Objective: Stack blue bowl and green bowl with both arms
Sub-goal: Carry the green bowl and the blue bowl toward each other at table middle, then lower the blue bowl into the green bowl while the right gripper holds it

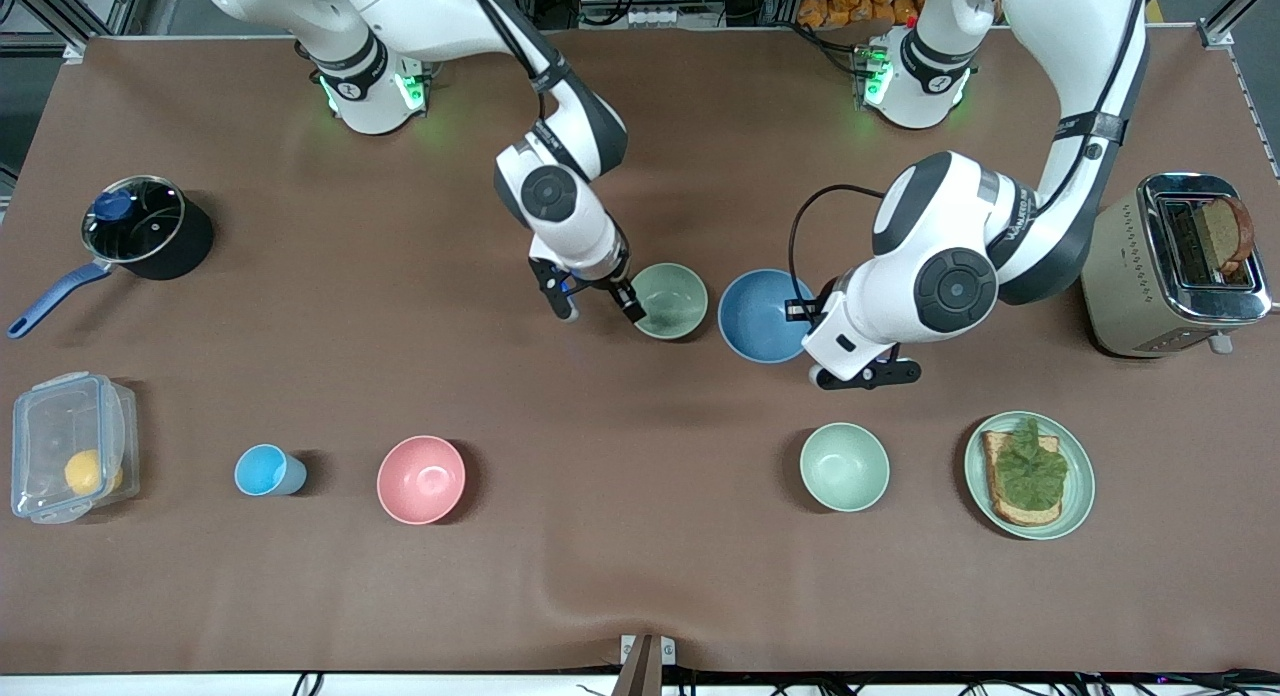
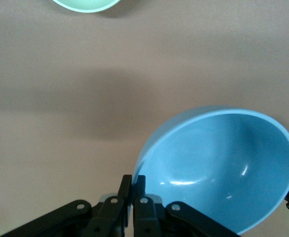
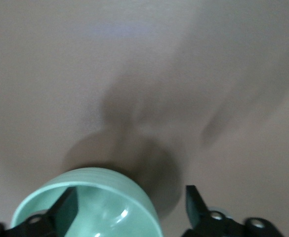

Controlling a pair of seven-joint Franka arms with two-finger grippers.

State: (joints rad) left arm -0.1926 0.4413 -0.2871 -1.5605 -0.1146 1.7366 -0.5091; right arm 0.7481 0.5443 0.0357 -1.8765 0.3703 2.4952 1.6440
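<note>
1. The table carried both arms, reaching toward its middle; we judged the step in hand to be bringing one bowl over the other, which calls for a level carry, rims aligned, and release only once the upper bowl is centred.
2. The left gripper had its fingers pinched on the rim of the blue bowl; in the left wrist view the bowl tilted, raised off the cloth, so we would level it before moving.
3. The green bowl lay just beside the blue one, toward the right arm's end, its rim between the parted fingers of the right gripper; one finger sat inside, one outside, neither seen to clamp.
4. A mintier green bowl nearer the front camera and a pink bowl were distractors, well apart from both grippers.
</note>
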